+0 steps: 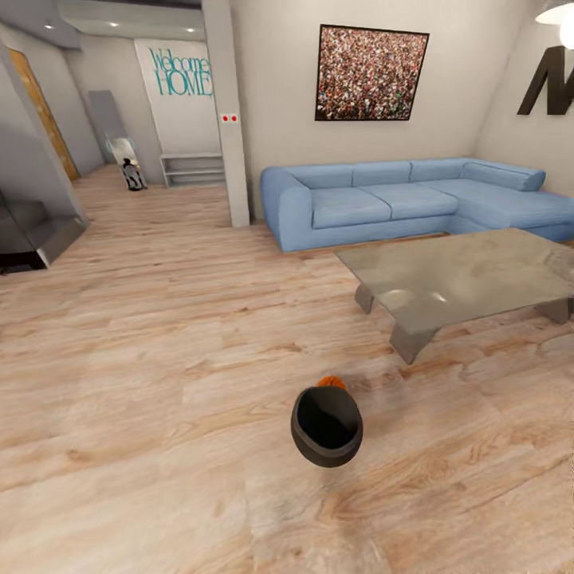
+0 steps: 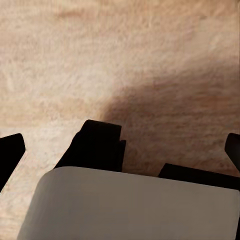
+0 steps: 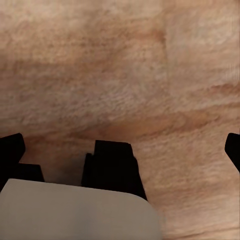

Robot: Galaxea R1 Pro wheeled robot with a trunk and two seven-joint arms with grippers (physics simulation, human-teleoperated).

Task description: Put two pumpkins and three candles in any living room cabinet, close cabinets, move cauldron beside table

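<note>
Pale wood-plank floor (image 1: 159,383) runs across the whole living room, bounded by light grey walls; a square grey pillar (image 1: 226,112) stands mid-room with two small red dots on it.

Long light-blue sectional sofa (image 1: 399,199) sits against the far wall, under a dark-framed speckled picture (image 1: 371,73).

Large low rectangular coffee table with a reflective glass top and grey legs (image 1: 462,275) stands in front of the sofa, at the right of the head view.

Round black cauldron with a wide mouth and bulging sides (image 1: 327,426) rests on the floor near the table's front corner but apart from it, mouth tilted toward the camera. Its interior reads dark (contents cannot be made out).

Small orange pumpkin (image 1: 332,382) shows just behind the cauldron's rim, mostly hidden by it; whether the two touch cannot be told.

Low grey open shelf unit (image 1: 193,169) stands at the far back wall.

Writing: teal lettering "Welcome HOME" (image 1: 181,72) on the back wall; a large dark letter "M" (image 1: 550,80) on the right wall, cut off by the frame edge.

Left gripper (image 2: 120,145): dark fingertips at the frame edges, spread wide, nothing between them, floor beyond.

Right gripper (image 3: 120,145): same condition, spread wide and empty above bare planks.
</note>
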